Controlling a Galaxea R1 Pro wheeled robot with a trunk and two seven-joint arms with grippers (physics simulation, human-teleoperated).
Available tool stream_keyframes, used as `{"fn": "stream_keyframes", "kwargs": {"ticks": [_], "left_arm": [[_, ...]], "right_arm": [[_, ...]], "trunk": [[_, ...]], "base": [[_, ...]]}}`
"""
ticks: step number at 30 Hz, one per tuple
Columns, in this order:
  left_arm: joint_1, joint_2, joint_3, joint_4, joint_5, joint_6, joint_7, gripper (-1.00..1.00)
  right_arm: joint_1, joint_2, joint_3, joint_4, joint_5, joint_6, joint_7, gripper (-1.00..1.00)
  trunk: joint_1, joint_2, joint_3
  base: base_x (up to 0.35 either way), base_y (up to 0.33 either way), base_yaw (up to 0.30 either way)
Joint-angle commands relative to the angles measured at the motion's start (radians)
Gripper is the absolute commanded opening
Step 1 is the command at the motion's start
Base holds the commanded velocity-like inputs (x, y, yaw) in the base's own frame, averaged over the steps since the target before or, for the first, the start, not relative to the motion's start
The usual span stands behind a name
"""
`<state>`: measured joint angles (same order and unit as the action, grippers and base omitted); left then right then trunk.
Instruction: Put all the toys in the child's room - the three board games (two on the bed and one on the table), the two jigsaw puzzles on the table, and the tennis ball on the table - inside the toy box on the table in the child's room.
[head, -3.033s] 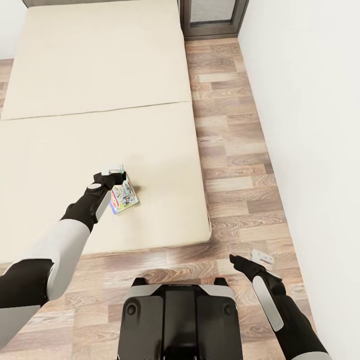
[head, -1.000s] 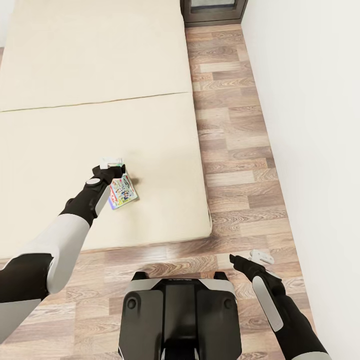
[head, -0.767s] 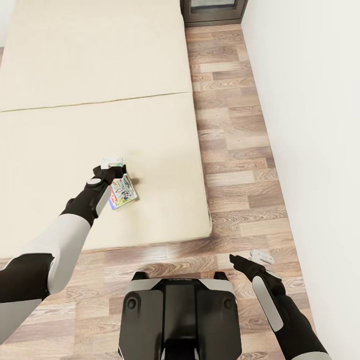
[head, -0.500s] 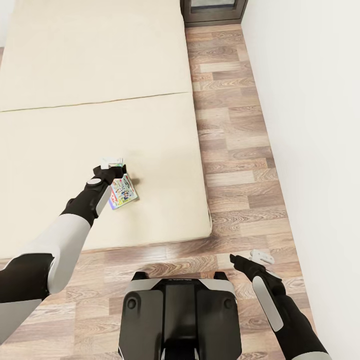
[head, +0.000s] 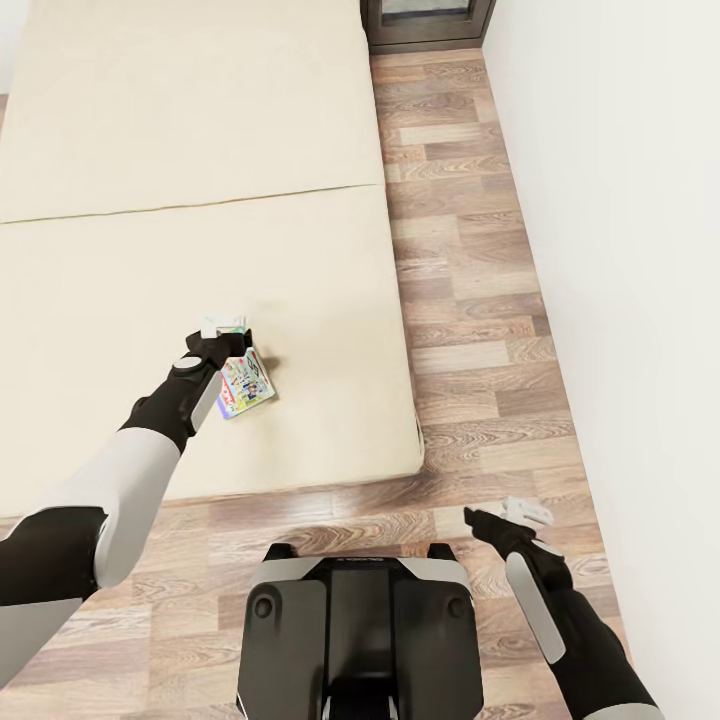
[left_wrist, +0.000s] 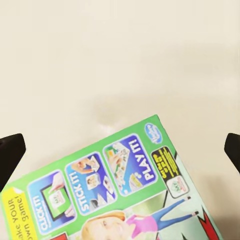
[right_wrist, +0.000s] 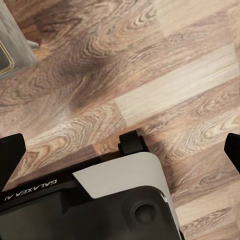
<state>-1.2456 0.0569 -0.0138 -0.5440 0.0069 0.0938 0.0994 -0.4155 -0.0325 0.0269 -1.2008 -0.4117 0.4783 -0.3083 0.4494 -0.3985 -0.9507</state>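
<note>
- My left gripper (head: 229, 333) hangs over the board game (head: 245, 386) on the bed (head: 300, 260), near the mattress's front right corner; since half a second ago nothing there has shifted, so the approach has settled and I judge the grasp is the next step
- In the left wrist view my fingertips (left_wrist: 10, 152) stand wide apart at the two edges, spread and holding nothing, with the game (left_wrist: 115, 195) flat on the cream cover between and below them, green border and cartoon panels facing up
- The game looks untouched, lying slightly askew to the bed's edge; being thin and flat on soft bedding, I expect it to be awkward to get a finger under
- The one small change is my right gripper (head: 512, 516), which has drifted a touch forward and to the right over the floor (head: 470, 300); its fingers are spread and empty too
- In the right wrist view the planks and my own base (right_wrist: 100, 200) lie beneath
- The toy box and table are elsewhere, so this game has yet to be lifted and carried over
</note>
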Motion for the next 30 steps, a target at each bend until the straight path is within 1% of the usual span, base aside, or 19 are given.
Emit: {"fn": "stream_keyframes", "kwargs": {"ticks": [1, 3, 8, 9, 13, 15, 16, 21, 22, 25, 26, 30], "left_arm": [[0.000, 0.001, -0.002, -0.002, 0.001, 0.006, 0.003, 1.00], [0.000, 0.002, -0.001, -0.001, 0.001, 0.006, 0.003, 1.00], [0.000, 0.004, -0.002, -0.002, 0.001, 0.007, 0.003, 1.00], [0.000, 0.004, -0.002, -0.001, 0.001, 0.007, 0.003, 1.00], [0.000, 0.004, -0.002, -0.002, 0.001, 0.008, 0.002, 1.00], [0.000, 0.004, 0.000, -0.002, 0.001, 0.008, 0.003, 1.00], [0.000, 0.003, 0.000, -0.002, 0.001, 0.009, 0.003, 1.00], [0.000, -0.001, 0.001, -0.002, 0.001, 0.012, 0.003, 1.00], [0.000, -0.002, 0.001, -0.002, 0.001, 0.013, 0.004, 1.00], [0.000, -0.002, 0.001, -0.001, 0.001, 0.014, 0.004, 1.00], [0.000, -0.003, 0.001, -0.001, 0.001, 0.015, 0.004, 1.00], [0.000, -0.003, 0.002, -0.002, 0.001, 0.015, 0.004, 1.00]], "right_arm": [[0.000, -0.001, 0.002, -0.002, -0.010, 0.003, -0.009, 1.00], [-0.003, -0.001, -0.001, -0.003, -0.009, 0.005, -0.009, 1.00], [-0.034, -0.002, -0.006, -0.025, -0.006, 0.014, -0.011, 1.00], [-0.053, -0.003, -0.006, -0.040, -0.005, 0.022, -0.011, 1.00], [-0.090, -0.007, -0.007, -0.066, -0.005, 0.070, -0.012, 1.00], [-0.112, -0.010, -0.009, -0.080, -0.005, 0.120, -0.014, 1.00], [-0.136, -0.012, -0.010, -0.095, -0.005, 0.171, -0.015, 1.00], [-0.190, -0.017, -0.012, -0.134, -0.006, 0.293, -0.018, 1.00], [-0.208, -0.017, -0.013, -0.147, -0.006, 0.338, -0.020, 1.00], [-0.234, -0.018, -0.014, -0.162, -0.006, 0.411, -0.020, 1.00], [-0.250, -0.019, -0.015, -0.170, -0.007, 0.461, -0.022, 1.00], [-0.267, -0.020, -0.028, -0.193, -0.009, 0.533, -0.023, 1.00]], "trunk": [[0.001, -0.002, -0.001], [0.001, -0.002, -0.001], [0.001, -0.002, -0.001], [0.001, -0.002, -0.001], [0.001, -0.002, -0.001], [0.001, -0.002, -0.001], [0.001, -0.002, -0.001], [0.001, -0.002, -0.001], [0.001, -0.002, -0.001], [0.001, -0.002, -0.001], [0.001, -0.002, -0.001], [0.001, -0.002, -0.001]], "base": [[0.000, 0.000, 0.000], [0.000, 0.000, 0.000], [0.000, 0.000, 0.000], [0.000, 0.000, 0.000], [0.000, 0.000, 0.000], [0.000, 0.000, 0.000], [0.000, 0.000, 0.000], [0.000, 0.000, 0.000], [0.000, 0.000, 0.000], [0.000, 0.000, 0.000], [0.000, 0.000, 0.000], [0.000, 0.000, 0.000]]}}
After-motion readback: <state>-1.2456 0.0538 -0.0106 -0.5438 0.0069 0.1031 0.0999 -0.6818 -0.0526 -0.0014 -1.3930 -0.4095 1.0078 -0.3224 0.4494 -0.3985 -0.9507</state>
